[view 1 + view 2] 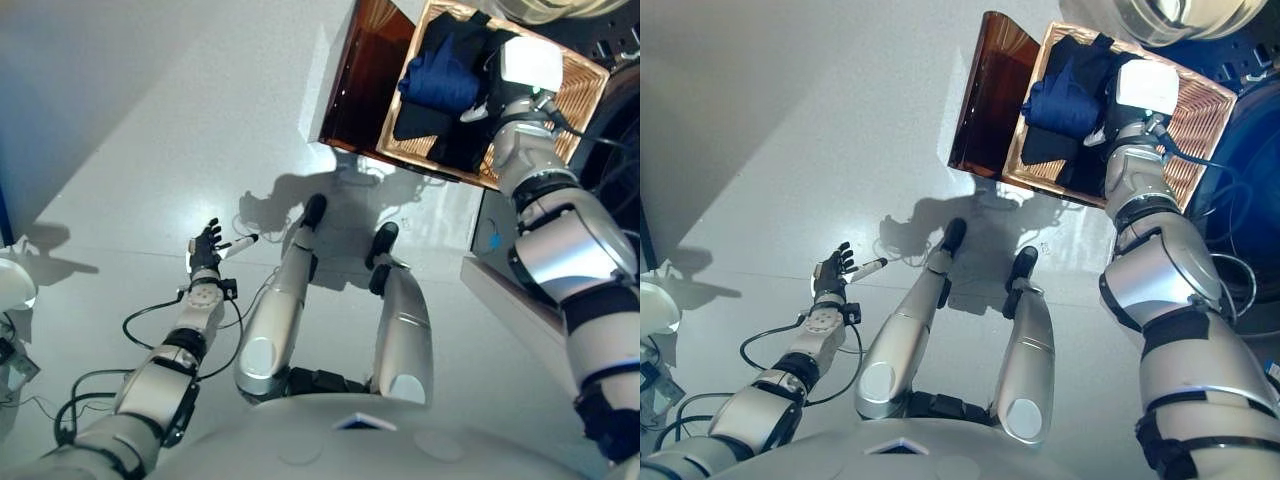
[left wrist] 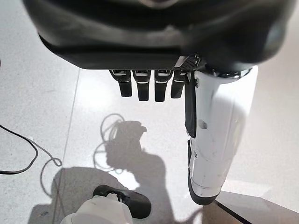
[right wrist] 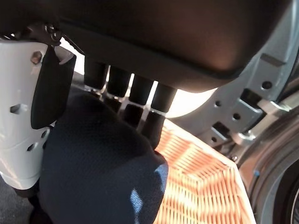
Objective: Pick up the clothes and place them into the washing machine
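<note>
A woven basket (image 1: 585, 85) sits on a brown wooden stand ahead and to the robot's right, with clothes (image 1: 440, 80) heaped inside it toward its left half. The right hand (image 3: 135, 107) reaches down into the basket, fingers curled into the pile and thumb pressed against its side. The brown stand shows past the basket's left wall. The washing machine (image 1: 1180, 15) lies just beyond the basket's right edge, its door rim overhanging the corner. The left hand (image 1: 207, 248) hangs well to the left of the basket, over bare floor, fingers straight and touching nothing.
</note>
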### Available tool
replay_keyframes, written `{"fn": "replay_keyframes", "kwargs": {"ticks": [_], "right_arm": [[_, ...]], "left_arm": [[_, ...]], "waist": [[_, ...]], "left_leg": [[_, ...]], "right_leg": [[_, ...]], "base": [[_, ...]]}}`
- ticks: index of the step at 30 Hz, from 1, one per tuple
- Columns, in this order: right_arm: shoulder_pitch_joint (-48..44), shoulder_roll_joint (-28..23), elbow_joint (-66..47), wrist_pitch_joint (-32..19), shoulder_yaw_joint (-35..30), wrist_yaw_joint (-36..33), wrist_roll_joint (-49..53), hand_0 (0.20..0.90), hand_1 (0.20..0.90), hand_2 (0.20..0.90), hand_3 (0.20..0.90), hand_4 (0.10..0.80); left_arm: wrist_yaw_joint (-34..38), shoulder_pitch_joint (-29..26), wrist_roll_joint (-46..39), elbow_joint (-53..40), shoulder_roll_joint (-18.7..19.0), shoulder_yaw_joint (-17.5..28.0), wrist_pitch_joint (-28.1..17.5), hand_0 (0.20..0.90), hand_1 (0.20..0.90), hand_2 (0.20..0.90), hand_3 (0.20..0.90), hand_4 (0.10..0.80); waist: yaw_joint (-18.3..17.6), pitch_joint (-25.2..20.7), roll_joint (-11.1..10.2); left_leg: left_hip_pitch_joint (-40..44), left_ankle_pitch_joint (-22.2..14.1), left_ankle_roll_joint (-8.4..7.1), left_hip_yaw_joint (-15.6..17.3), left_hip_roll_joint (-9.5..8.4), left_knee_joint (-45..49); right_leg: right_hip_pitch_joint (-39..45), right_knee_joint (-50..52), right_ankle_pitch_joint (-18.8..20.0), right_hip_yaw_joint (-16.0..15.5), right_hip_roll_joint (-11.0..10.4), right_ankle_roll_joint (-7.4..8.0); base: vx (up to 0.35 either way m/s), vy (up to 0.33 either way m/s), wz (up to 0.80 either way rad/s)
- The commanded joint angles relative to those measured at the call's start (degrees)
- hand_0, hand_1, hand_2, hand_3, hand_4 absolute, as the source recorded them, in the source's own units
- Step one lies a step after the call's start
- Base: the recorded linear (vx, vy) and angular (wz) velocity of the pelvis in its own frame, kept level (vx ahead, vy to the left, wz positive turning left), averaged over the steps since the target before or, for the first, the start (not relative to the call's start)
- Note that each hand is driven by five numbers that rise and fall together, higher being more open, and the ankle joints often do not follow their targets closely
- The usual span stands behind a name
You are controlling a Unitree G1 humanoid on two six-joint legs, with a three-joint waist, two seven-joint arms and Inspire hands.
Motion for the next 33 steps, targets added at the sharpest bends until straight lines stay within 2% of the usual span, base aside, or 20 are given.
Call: {"fn": "replay_keyframes", "kwargs": {"ticks": [1, 6, 8, 12, 13, 15, 17, 25, 31, 33], "right_arm": [[-4.32, -4.58, -1.25, -0.65, -1.83, -4.67, 4.59, 0.2, 0.2, 0.2, 0.2, 0.3], [-4.98, -4.55, -1.41, -2.11, -7.57, -4.35, 13.72, 0.2, 0.2, 0.2, 0.2, 0.3], [-4.18, -4.39, -2.61, -4.18, -12.86, -4.96, 21.51, 0.2, 0.2, 0.2, 0.2, 0.3], [-2.41, -4.05, -4.73, -6.25, -16.44, -4.94, 27.04, 0.2, 0.2, 0.2, 0.2, 0.3], [-1.09, -3.45, -6.54, -8.07, -19.71, -4.6, 32.32, 0.2, 0.2, 0.2, 0.2, 0.3], [-0.22, -3.18, -7.13, -8.68, -20.69, -4.67, 34.0, 0.2, 0.2, 0.2, 0.2, 0.3], [1.83, -1.97, -8.85, -10.78, -24.15, -3.88, 39.81, 0.2, 0.2, 0.2, 0.2, 0.3], [9.42, 3.56, -13.7, -16.81, -34.18, -2.25, 55.31, 0.2, 0.2, 0.2, 0.2, 0.3], [11.33, 6.11, -14.54, -19.5, -38.37, -2.98, 60.88, 0.2, 0.2, 0.2, 0.2, 0.3], [13.01, 8.01, -17.08, -22.14, -41.0, -4.35, 63.88, 0.2, 0.2, 0.2, 0.2, 0.3]], "left_arm": [[2.03, 1.57, 0.82, 0.81, 1.77, 0.41, -1.99, 0.9, 0.9, 0.9, 0.9, 0.8], [1.79, 1.74, 0.88, 1.81, 1.95, 0.84, -1.73, 0.9, 0.9, 0.9, 0.9, 0.8], [1.33, 2.05, 1.03, 2.33, 1.77, 1.34, -1.59, 0.9, 0.9, 0.9, 0.9, 0.8], [1.01, 2.82, 1.27, 2.83, 1.75, 1.97, -1.51, 0.9, 0.9, 0.9, 0.9, 0.8], [0.9, 3.41, 1.62, 3.04, 1.73, 2.35, -1.36, 0.9, 0.9, 0.9, 0.9, 0.8], [0.84, 3.63, 1.55, 3.12, 1.71, 2.46, -1.28, 0.9, 0.9, 0.9, 0.9, 0.8], [0.73, 4.05, 1.8, 3.29, 1.64, 2.82, -1.18, 0.9, 0.9, 0.9, 0.9, 0.8], [0.52, 4.88, 2.05, 3.1, 1.08, 3.16, -1.4, 0.9, 0.9, 0.9, 0.9, 0.8], [1.09, 4.79, 2.14, 2.44, 0.73, 2.59, -1.7, 0.9, 0.9, 0.9, 0.9, 0.8], [1.83, 4.42, 2.14, 1.71, 0.52, 2.27, -1.85, 0.9, 0.9, 0.9, 0.9, 0.8]], "waist": [[-0.21, -2.31, 0.95], [-0.53, -2.99, 0.81], [-0.94, -3.62, 1.03], [-1.24, -4.3, 1.31], [-1.72, -4.75, 1.61], [-1.89, -4.87, 1.66], [-2.1, -5.13, 1.86], [-3.4, -5.89, 3.84], [-3.87, -5.8, 5.46], [-4.3, -5.36, 6.41]], "left_leg": [[2.46, -2.45, -1.16, 0.65, -1.36, 0.56], [5.23, -1.91, -1.19, 1.15, -1.24, -1.41], [7.2, -1.61, -1.12, 1.7, -1.09, -2.73], [9.02, -1.53, -0.98, 2.35, -0.94, -3.8], [9.92, -1.61, -0.87, 2.95, -0.89, -4.17], [10.31, -1.69, -0.79, 3.28, -0.83, -4.22], [11.04, -1.95, -0.65, 3.73, -0.82, -4.22], [10.76, -2.51, -0.33, 5.54, -1.11, -3.46], [8.25, -3.23, -0.29, 6.32, -1.56, -0.84], [6.11, -4.25, -0.27, 6.79, -1.53, 2.04]], "right_leg": [[5.54, -4.0, 1.59, 1.65, 1.64, 2.26], [8.32, -6.18, 2.28, 2.28, 1.65, 2.25], [10.16, -7.79, 2.72, 2.83, 1.59, 2.27], [11.85, -9.22, 3.04, 3.5, 1.69, 2.32], [12.62, -9.71, 3.22, 4.08, 1.72, 2.38], [12.96, -9.84, 3.22, 4.43, 1.79, 2.35], [13.71, -10.14, 3.14, 4.98, 1.89, 2.32], [12.84, -9.95, 3.12, 6.37, 1.76, 2.27], [10.52, -8.13, 2.77, 6.97, 1.52, 2.3], [8.49, -6.02, 2.05, 7.07, 1.66, 2.14]], "base": [[0.0, 0.0, 0.0], [0.008, 0.004, -0.04], [0.018, 0.025, -0.04], [0.016, 0.027, -0.13], [0.006, 0.039, -0.14], [0.001, 0.029, -0.12], [-0.003, 0.017, -0.15], [-0.04, 0.033, -0.14], [-0.053, 0.034, -0.08], [-0.065, 0.021, 0.0]]}}
